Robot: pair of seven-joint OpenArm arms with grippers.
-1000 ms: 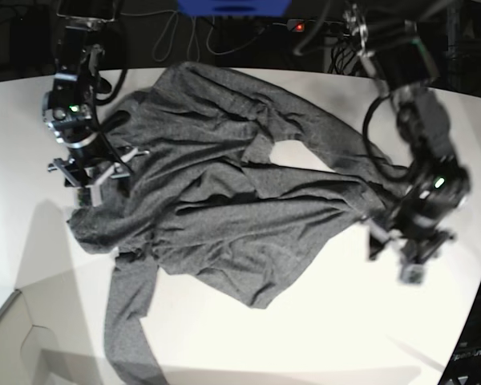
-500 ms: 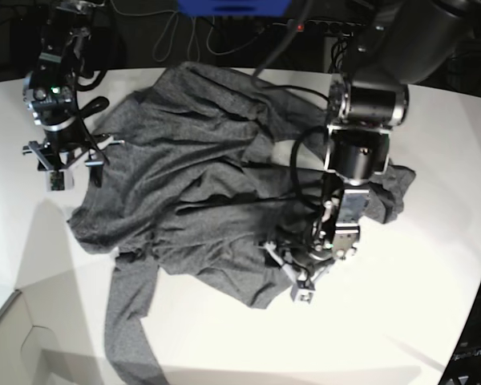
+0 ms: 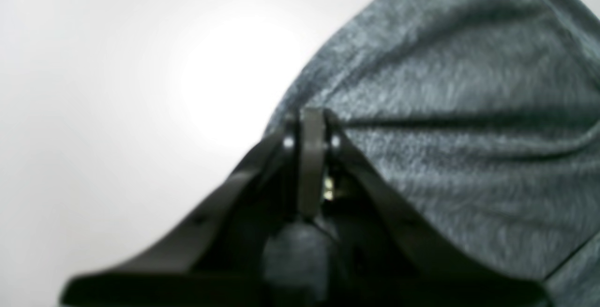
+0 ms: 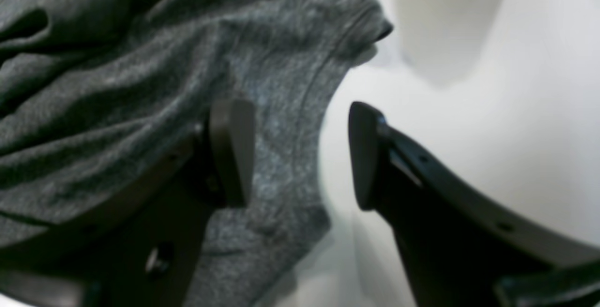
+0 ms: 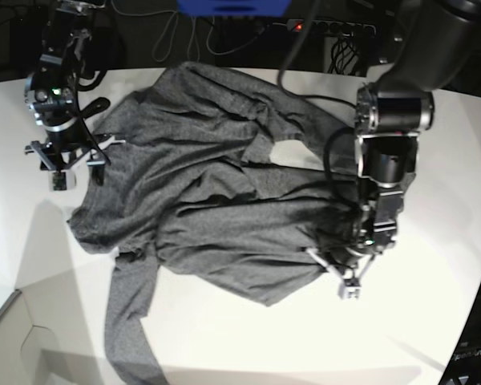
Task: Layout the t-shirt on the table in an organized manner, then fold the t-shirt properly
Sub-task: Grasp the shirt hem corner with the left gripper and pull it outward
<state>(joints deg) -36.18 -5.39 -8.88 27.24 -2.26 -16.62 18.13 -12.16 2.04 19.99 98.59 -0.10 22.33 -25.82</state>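
T-shirt (image 4: pixel 140 86) edge between right jaws

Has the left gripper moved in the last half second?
Yes. The left gripper shifted toward the base view's right, along the t-shirt hem, further from the table's left edge.

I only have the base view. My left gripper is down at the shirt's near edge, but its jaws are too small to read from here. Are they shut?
Observer: Yes. The left wrist view shows the left gripper with its jaws together at the edge of the t-shirt. Whether fabric is pinched between them is too blurred to tell.
Operator: And the right one, up by the far corner?
Observer: The right gripper stands open, one finger over the cloth, the other over the bare table.
Operator: What lies between those fingers?
Observer: A stitched hem edge of the shirt runs through the gap, not yet gripped.
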